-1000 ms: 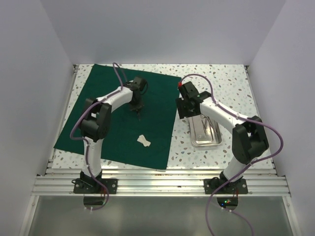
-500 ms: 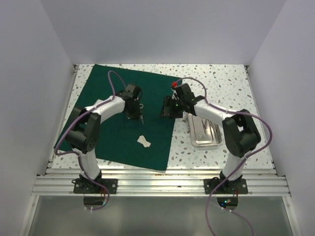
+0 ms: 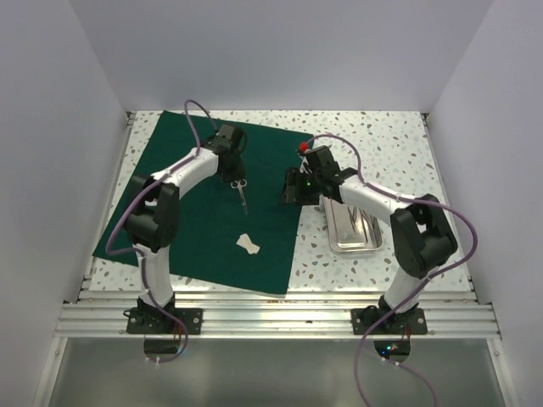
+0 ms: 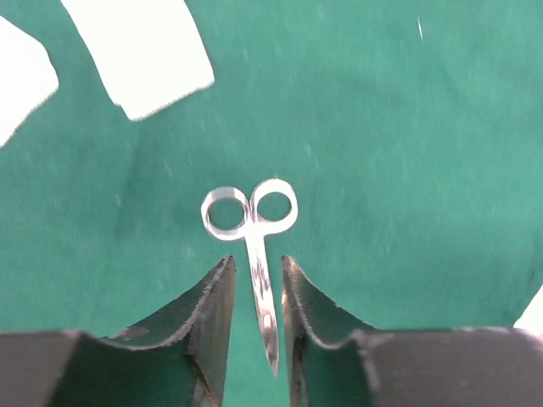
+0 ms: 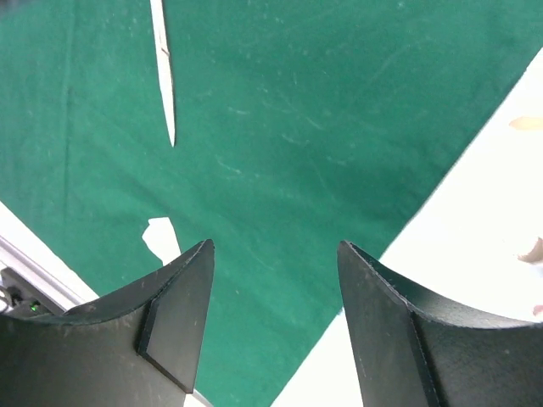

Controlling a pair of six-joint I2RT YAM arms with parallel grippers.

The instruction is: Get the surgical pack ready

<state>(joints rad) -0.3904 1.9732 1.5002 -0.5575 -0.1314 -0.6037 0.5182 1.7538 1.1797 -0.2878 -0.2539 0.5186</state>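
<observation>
Nearest the arm bases, the dark green drape (image 3: 191, 233) lies spread flat over the left part of the speckled table (image 3: 386, 144), not yet folded. A small piece of white gauze (image 3: 249, 244) rests on it toward its near right corner.

Farther in, the metal scissors (image 3: 241, 192) lie flat on the cloth, ring handles away from the arm's base. In the left wrist view their blade sits between the fingers of the left gripper (image 4: 257, 263). The jaws stand a little apart, with a sliver of green on either side, so nothing is clamped.

Just right of that, the right gripper (image 3: 293, 188) hangs over the drape's right edge with its jaws wide apart and empty. The steel tray (image 3: 355, 249) sits right of the cloth on bare table, well apart from the scissors, with thin instruments (image 3: 352, 219) in it.

The step in hand looks like laying the pack's contents on the drape, with wrapping far off. The next move probably calls for the left arm to lift clear without nudging the scissors, and for the tray to be brought onto the cloth.

No brand, label or writing can be read.
</observation>
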